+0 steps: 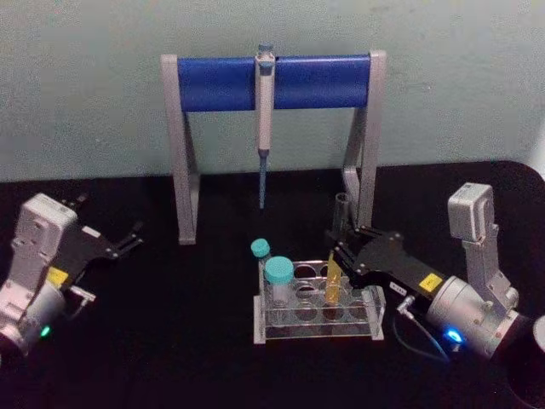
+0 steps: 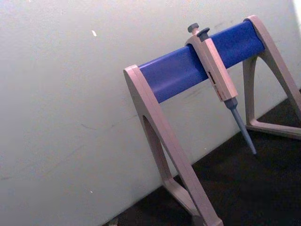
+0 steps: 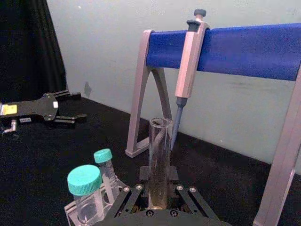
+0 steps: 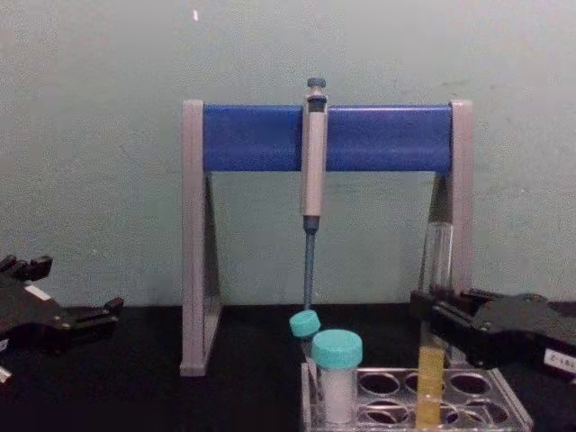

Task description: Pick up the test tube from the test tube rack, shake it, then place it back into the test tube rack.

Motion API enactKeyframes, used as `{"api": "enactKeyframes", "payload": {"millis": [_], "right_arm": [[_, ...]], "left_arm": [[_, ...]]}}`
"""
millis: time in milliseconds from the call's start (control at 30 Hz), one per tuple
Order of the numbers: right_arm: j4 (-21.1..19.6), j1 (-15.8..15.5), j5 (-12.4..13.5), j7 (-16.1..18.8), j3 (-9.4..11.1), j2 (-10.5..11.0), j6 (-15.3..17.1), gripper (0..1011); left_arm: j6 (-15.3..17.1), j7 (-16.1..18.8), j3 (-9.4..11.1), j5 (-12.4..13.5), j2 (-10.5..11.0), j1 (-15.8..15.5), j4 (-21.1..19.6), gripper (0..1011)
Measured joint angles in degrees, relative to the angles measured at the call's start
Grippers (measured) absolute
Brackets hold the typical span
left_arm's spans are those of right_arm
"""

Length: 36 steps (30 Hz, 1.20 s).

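Note:
The test tube (image 1: 334, 281) stands upright in the right part of the clear test tube rack (image 1: 317, 331), with yellow-orange liquid in its lower end. My right gripper (image 1: 341, 244) reaches in from the right and is shut on the tube's middle, just above the rack. In the right wrist view the glass tube (image 3: 160, 155) rises between the two fingers (image 3: 144, 172), which press its sides. The chest view shows the tube (image 4: 430, 382) seated in a rack (image 4: 504, 398) hole. My left gripper (image 1: 129, 238) rests open at the far left.
Two teal-capped tubes (image 1: 278, 277) stand in the rack's left end. Behind it is a tall grey stand with a blue crossbar (image 1: 220, 83), and a grey-blue pipette (image 1: 265, 128) hangs from it. A dark round object (image 1: 536, 358) sits at the right edge.

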Motion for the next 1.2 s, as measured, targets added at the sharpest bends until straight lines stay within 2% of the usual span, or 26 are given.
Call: {"api": "enactKeyframes", "payload": {"millis": [900,1033,1100,1133,1167,1200], "right_arm": [[0.9,0.2,-0.6,-0.3,-0.1,-0.4,0.4,230],[0.9,0.1,-0.6,-0.3,-0.1,-0.4,0.6,338],[0.9,0.1,-0.7,-0.3,-0.1,-0.4,0.6,356],[0.9,0.1,-0.7,-0.3,-0.1,-0.4,0.6,414],[0.9,0.1,-0.7,-0.3,-0.1,-0.4,0.6,428],[0.9,0.1,-0.6,-0.3,-0.1,-0.4,0.6,496]], "left_arm": [[0.0,0.0,0.0,0.0,0.0,0.0,0.0,1010],[0.0,0.0,0.0,0.0,0.0,0.0,0.0,1010],[0.0,0.0,0.0,0.0,0.0,0.0,0.0,1009],[0.0,0.0,0.0,0.0,0.0,0.0,0.0,1010],[0.0,0.0,0.0,0.0,0.0,0.0,0.0,1010],[0.0,0.0,0.0,0.0,0.0,0.0,0.0,1010]]}}
